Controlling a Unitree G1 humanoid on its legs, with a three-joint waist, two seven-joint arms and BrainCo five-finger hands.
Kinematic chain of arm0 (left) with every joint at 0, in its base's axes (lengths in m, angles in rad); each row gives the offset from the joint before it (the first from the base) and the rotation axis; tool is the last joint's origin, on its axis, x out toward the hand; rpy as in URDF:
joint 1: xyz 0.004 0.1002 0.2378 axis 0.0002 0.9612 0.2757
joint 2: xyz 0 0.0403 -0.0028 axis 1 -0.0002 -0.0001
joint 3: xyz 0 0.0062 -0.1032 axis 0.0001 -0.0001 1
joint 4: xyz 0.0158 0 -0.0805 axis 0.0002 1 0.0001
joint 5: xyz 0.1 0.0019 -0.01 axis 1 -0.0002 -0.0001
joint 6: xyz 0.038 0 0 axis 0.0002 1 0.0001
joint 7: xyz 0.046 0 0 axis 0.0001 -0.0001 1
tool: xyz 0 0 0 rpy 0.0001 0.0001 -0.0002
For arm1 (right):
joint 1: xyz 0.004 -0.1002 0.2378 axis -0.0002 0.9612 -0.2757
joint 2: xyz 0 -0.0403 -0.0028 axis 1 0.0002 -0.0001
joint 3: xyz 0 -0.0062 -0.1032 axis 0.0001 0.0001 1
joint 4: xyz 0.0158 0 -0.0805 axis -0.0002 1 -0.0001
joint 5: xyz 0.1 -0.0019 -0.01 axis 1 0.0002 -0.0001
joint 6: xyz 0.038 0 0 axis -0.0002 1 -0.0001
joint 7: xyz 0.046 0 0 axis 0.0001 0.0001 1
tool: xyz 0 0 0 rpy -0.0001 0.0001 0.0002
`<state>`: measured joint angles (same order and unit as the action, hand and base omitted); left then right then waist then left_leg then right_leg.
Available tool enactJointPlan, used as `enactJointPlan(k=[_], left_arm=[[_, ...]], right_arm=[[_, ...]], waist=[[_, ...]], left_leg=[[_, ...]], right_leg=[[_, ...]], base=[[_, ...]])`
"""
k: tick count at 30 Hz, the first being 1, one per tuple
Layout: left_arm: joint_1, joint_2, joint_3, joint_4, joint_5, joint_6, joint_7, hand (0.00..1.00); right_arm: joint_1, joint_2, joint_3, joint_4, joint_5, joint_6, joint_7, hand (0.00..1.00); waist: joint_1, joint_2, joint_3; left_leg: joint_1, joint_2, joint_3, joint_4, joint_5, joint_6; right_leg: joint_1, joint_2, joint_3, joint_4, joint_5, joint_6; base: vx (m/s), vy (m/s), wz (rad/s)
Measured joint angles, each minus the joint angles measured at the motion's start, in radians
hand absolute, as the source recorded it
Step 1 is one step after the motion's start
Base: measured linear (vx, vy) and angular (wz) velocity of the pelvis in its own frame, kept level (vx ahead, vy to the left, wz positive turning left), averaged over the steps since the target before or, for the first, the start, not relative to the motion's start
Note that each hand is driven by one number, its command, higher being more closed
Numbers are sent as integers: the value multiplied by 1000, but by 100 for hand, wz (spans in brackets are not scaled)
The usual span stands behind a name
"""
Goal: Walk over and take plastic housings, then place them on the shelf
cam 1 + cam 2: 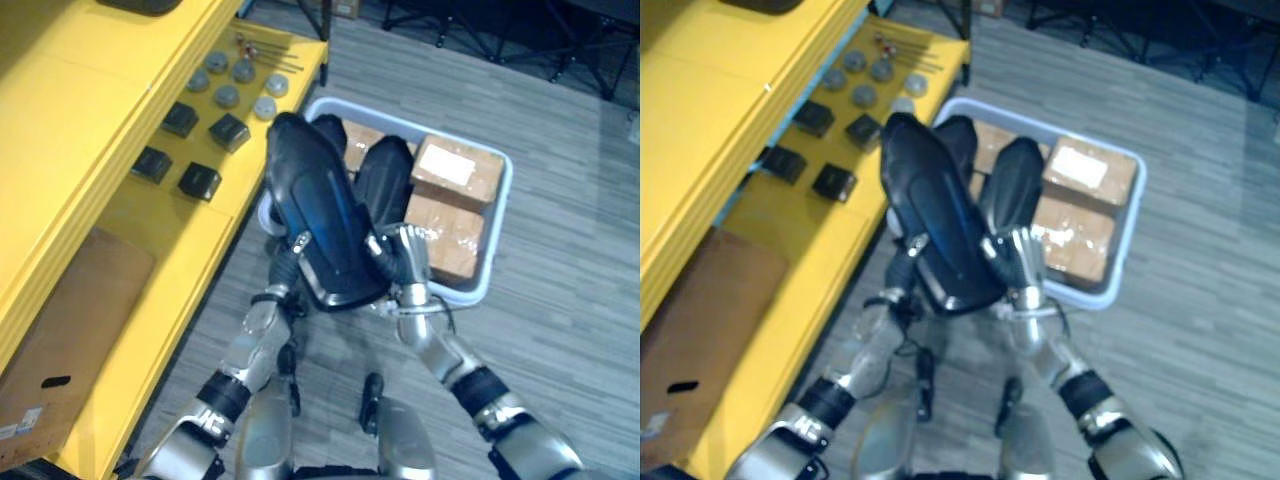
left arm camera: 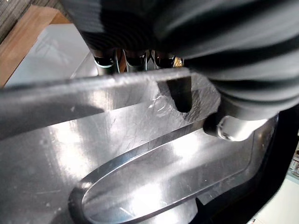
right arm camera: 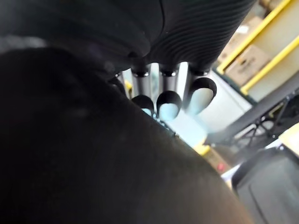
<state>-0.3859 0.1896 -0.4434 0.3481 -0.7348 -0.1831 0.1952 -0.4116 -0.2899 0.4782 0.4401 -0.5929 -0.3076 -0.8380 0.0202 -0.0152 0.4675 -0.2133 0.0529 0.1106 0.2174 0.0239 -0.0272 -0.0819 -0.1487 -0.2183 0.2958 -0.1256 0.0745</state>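
**Left hand (image 1: 283, 268) and right hand (image 1: 412, 262) carry a big housing**

Left hand fingers (image 2: 105, 63) hook over the edge of the dark plastic housing (image 1: 315, 210). Its thumb (image 2: 231, 127) pinches from the other side, so this hand has a real grip. Right hand sits against the other side of the housing. I cannot tell if it grips or only pushes.

The housing hangs in the air between the two hands, just above the white bin (image 1: 500, 215). A second housing (image 1: 385, 175) and some brown boxes (image 1: 455, 165) lie in the bin. The yellow shelf (image 1: 160, 270) is close by, on the robot's left.

I think the job now is to bring the housing over to the shelf. The housing looks smooth and shiny, so it could slip. Both hands should move together, slowly, at the same height.

A good spot is the bare yellow part between the small black blocks (image 1: 200, 180) and the flat cardboard (image 1: 70, 330). It is best to stay away from the grey discs (image 1: 228, 96). The housing should lie flat on the shelf before either hand lets go.
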Motion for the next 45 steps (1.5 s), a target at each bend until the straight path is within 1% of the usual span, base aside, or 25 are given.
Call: enactJointPlan(k=[5, 6, 7, 8, 10, 12, 16, 18, 19, 21, 24, 27, 30, 31, 33, 34, 35, 37, 38, 39, 40, 42, 43, 44, 45], left_arm=[[9, 0, -9, -2, 11, 0, -1, 100], [10, 0, -11, -4, 32, -3, -2, 100], [15, 1, -11, -13, 43, -6, -2, 100], [18, 1, -11, -18, 44, -6, -2, 100], [23, 3, -10, -24, 44, -7, -2, 100], [24, 4, -10, -24, 42, -6, -2, 100], [25, 18, -10, -36, 59, -6, 2, 100], [26, 23, -10, -62, 145, -6, 47, 100], [26, 26, -10, -71, 167, -6, 58, 100], [31, 32, -10, -110, 257, -6, 102, 100], [39, 29, -13, -181, 407, -6, 167, 100], [55, 11, -12, -234, 481, -6, 199, 100], [81, -29, -12, -249, 525, -4, 236, 100], [92, -42, -11, -249, 553, 6, 260, 100], [112, -43, -12, -249, 570, 15, 289, 100], [125, -46, -10, -249, 588, 18, 312, 100], [131, -49, -8, -249, 588, 18, 318, 100], [168, -52, 23, -249, 597, 24, 360, 100], [177, -53, 35, -249, 598, 27, 370, 100], [192, -54, 53, -249, 600, 33, 388, 100], [197, -55, 62, -249, 606, 34, 395, 100], [218, -68, 100, -256, 638, 35, 428, 100], [226, -73, 111, -264, 638, 35, 433, 100], [239, -83, 125, -280, 637, 33, 445, 100], [247, -85, 130, -292, 637, 23, 457, 100]], right_arm=[[20, 4, 6, 1, -11, -15, -27, 100], [24, 3, 6, 3, -12, -24, -36, 100], [29, 3, 5, 3, -11, -36, -44, 0], [31, 3, 5, 3, -11, -44, -50, 0], [38, 4, 7, 0, -11, -92, -58, 0], [38, 2, 11, -2, -10, -118, -58, 0], [39, -1, 21, -2, 7, -128, -57, 0], [47, -6, 26, -2, 39, -118, -52, 0], [51, -7, 26, -2, 51, -117, -50, 0], [78, -5, 20, -29, 91, -106, -26, 0], [155, 10, -29, -103, 164, -107, 9, 0], [225, 33, -72, -181, 200, -114, 9, 0], [286, 60, -128, -244, 235, -148, 5, 0], [303, 67, -149, -254, 250, -150, 3, 0], [336, 73, -168, -271, 269, -151, -1, 0], [370, 88, -198, -287, 283, -159, -11, 0], [389, 97, -217, -296, 294, -161, -15, 0], [444, 113, -296, -323, 358, -212, -14, 0], [454, 114, -318, -329, 373, -228, -11, 0], [474, 116, -351, -348, 416, -266, 7, 0], [483, 118, -367, -358, 440, -288, 22, 0], [514, 137, -410, -388, 585, -372, 117, 0], [524, 144, -418, -390, 622, -389, 142, 0], [537, 161, -441, -392, 695, -408, 197, 0], [559, 178, -468, -389, 761, -407, 249, 0]], waist=[[-4, 0, 0], [-4, 0, 0], [-5, 0, 0], [-6, 0, 0], [-6, -1, 0], [-8, 0, 0], [-9, -8, -5], [-7, -9, -6], [-7, -9, -6], [-7, -9, -6], [-7, -10, -10], [-14, -13, -14], [-15, -15, -15], [-24, -15, -23], [-37, -18, -39], [-38, -19, -49], [-39, -19, -53], [-39, -19, -54], [-42, -19, -55], [-47, -19, -55], [-49, -19, -55], [-57, -20, -55], [-60, -21, -56], [-62, -23, -57], [-63, -24, -63]], left_leg=[[15, 0, 2, -1, -3, -3], [15, 0, 2, -1, -4, -2], [15, 0, 2, -1, -4, -2], [15, 0, 2, -1, -4, -2], [15, 0, 3, -1, -4, -2], [18, 1, 1, -1, -4, -2], [22, 1, -2, -1, -4, -2], [23, 0, -4, -1, -4, -1], [23, 0, -4, -1, -4, -1], [29, 1, -1, -2, -4, -1], [38, 3, 8, -12, -4, -1], [42, 5, 14, -15, -4, -2], [55, 8, 36, -16, -10, -4], [57, 8, 38, -16, -13, -2], [57, 8, 41, -16, -15, -3], [58, 9, 44, -16, -18, -4], [59, 10, 45, -16, -18, -5], [74, 13, 58, -15, -25, -6], [77, 13, 59, -13, -27, -5], [80, 13, 59, -12, -29, -5], [81, 13, 60, -12, -29, -5], [82, 14, 62, -11, -32, -4], [82, 14, 63, -11, -33, -4], [84, 14, 66, -11, -37, -2], [85, 14, 68, -11, -40, -3]], right_leg=[[16, 0, 1, -13, 1, 1], [16, 0, 1, -15, 0, 1], [17, 1, 1, -18, 1, 1], [17, 1, 1, -19, 1, 1], [20, 2, 1, -26, 5, 2], [31, 4, -1, -34, 12, 3], [41, 6, -4, -46, 19, 4], [44, 6, -5, -47, 19, 4], [46, 6, -5, -47, 19, 4], [49, 6, -3, -47, 19, 4], [49, 7, 6, -47, 19, 4], [48, 9, 13, -49, 19, 4], [48, 11, 32, -49, 19, 4], [48, 10, 37, -50, 20, 5], [48, 10, 40, -55, 20, 6], [49, 12, 43, -58, 22, 6], [50, 13, 44, -60, 22, 6], [58, 14, 57, -61, 23, 6], [61, 14, 58, -63, 24, 6], [65, 14, 58, -65, 24, 6], [65, 14, 58, -65, 24, 6], [65, 14, 60, -73, 25, 6], [65, 14, 61, -74, 25, 6], [65, 15, 65, -77, 25, 6], [65, 15, 68, -80, 24, 4]], base=[[0, 0, 0], [0, 0, 0], [0, 0, 0], [0, 0, 0], [0, 0, 0], [0, 0, 0], [0, 0, 0], [-3, 6, 2], [0, 0, 0], [-7, 4, -2], [-8, 5, -7], [4, 2, -8], [13, 4, -16], [15, 10, -16], [29, 10, -7], [44, 3, -7], [36, -3, -11], [30, -2, -15], [18, 5, -9], [0, 0, 0], [0, 0, 0], [-15, 6, -1], [-31, 15, -5], [-21, 15, -7], [-10, 14, -7]])
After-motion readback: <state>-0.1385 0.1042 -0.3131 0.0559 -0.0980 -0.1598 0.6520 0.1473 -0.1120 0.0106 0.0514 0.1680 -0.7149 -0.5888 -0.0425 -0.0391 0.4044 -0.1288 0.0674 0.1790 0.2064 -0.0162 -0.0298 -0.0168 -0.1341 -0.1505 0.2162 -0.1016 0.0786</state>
